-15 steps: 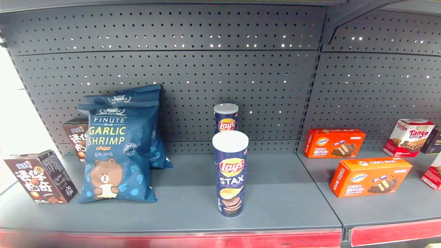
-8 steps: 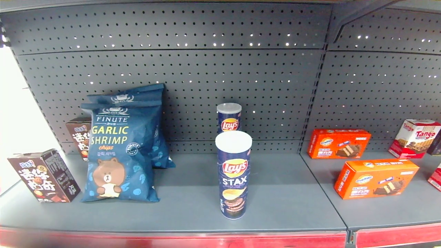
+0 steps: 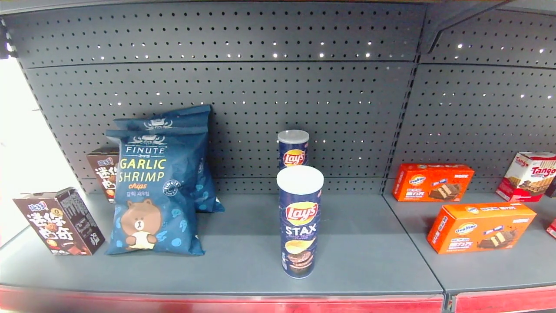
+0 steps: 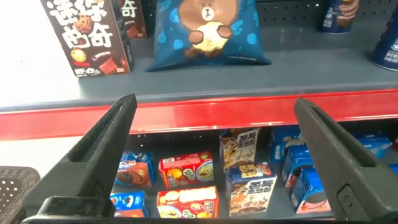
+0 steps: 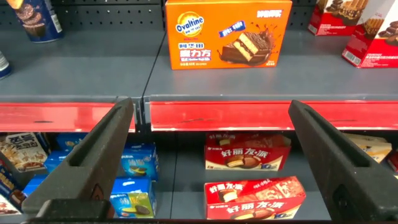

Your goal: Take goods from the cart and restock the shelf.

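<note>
The grey shelf [image 3: 243, 261] is seen running right across the head view, red along its front edge. Before that edge the left gripper [image 4: 214, 104] is held with fingers spread wide, and the right gripper [image 5: 211, 107] is held just as wide apart. Two blue chip bags [image 3: 154, 195] are stood at 9 o'clock of the front chip can [image 3: 299, 221]. Two orange cake boxes [image 3: 478, 226] are laid at its 3 o'clock. Brown boxes [image 3: 58, 221] are placed beyond the bags, further out at 9 o'clock. A rear can [image 3: 293, 150] is stood at 12 o'clock, by the pegboard [image 3: 260, 95].
</note>
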`<state>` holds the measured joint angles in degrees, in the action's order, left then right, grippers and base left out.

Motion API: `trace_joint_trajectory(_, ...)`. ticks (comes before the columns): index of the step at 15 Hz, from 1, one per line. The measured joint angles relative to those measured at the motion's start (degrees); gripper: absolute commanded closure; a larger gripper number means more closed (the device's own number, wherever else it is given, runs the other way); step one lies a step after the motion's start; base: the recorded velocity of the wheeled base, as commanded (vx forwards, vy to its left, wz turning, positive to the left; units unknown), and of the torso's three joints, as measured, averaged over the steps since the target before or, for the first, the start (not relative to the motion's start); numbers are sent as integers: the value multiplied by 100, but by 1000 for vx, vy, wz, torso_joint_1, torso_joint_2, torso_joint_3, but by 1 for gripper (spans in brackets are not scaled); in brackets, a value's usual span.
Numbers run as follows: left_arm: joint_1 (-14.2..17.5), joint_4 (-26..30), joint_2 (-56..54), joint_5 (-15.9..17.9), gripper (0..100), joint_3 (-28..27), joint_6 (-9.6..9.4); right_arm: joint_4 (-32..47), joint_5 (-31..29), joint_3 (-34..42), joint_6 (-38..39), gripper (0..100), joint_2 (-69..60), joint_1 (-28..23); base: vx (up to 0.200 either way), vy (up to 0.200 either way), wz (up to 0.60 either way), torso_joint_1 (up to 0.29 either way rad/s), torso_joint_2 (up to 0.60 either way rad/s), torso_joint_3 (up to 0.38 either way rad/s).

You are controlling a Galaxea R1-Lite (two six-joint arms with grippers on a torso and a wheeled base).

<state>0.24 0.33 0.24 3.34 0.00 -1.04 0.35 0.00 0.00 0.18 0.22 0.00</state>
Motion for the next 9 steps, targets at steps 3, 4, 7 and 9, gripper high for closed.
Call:
trace_joint_trajectory(3,0,2,0,7,0,0,-9,-2,0,0,0,0,0,0,0,0,0,0,0,0)
trace_joint_trajectory(4,0,0,0,7,0,0,-9,-2,0,0,0,0,0,0,0,0,0,0,0,0)
trace_joint_trajectory(7,0,2,0,10,0,0,-7,-2,0,0,0,0,0,5,0,0,0,0,0,0)
trace_joint_trajectory(9,0,2,0,10,0,0,-5,-2,0,0,0,0,0,5,0,0,0,0,0,0)
